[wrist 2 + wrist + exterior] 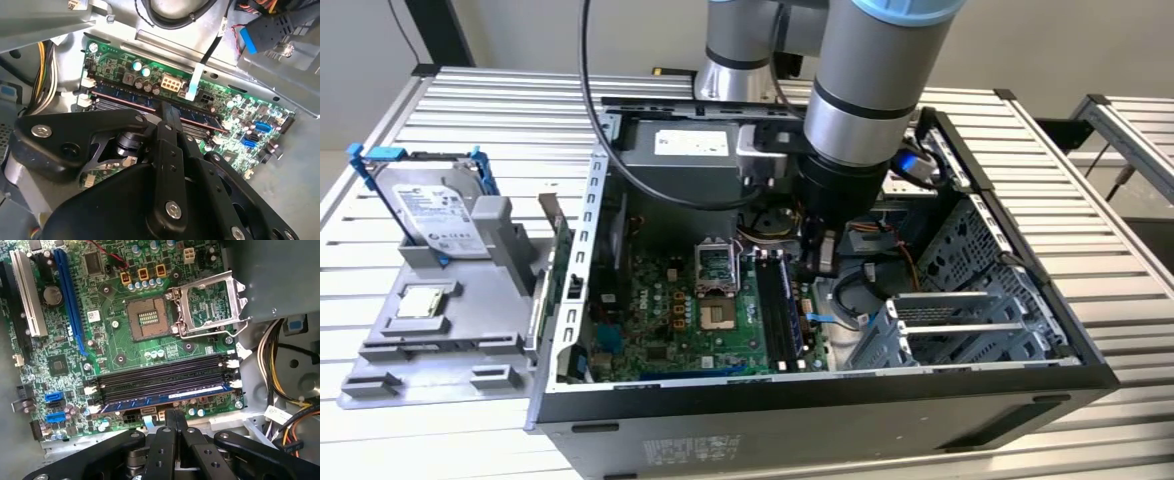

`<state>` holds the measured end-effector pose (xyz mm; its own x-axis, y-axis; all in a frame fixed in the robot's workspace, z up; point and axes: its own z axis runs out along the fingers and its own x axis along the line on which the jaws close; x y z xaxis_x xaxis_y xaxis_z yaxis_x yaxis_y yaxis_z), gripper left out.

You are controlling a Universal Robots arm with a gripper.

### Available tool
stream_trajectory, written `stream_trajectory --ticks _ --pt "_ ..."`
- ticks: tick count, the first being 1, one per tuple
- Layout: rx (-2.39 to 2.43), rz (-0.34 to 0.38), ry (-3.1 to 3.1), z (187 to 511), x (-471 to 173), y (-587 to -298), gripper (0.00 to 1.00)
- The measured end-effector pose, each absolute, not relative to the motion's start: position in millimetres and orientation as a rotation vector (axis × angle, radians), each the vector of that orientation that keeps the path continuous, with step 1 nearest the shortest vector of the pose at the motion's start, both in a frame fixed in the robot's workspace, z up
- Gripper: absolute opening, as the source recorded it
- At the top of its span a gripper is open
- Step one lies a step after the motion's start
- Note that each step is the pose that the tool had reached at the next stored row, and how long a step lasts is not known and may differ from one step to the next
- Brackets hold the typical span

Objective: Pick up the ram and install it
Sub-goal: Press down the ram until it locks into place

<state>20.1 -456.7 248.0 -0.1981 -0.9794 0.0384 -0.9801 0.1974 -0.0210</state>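
Ram (165, 399) seated in slot (outermost) | pincer (175, 421) closed, empty, just beside it

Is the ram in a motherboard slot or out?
In: the ram lies along the outermost slot beside the empty black slots; the gripper sits above it.

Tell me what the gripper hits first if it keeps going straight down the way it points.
Most likely the ram sitting in a motherboard slot, just ahead of the gripper; depth is uncertain.
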Motion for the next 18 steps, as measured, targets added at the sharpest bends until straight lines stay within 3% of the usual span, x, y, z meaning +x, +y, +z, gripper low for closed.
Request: stream_trajectory --ticks 18 --pt "2.055 0.064 -2.356 248.0 16.7 -456.7 0.0"
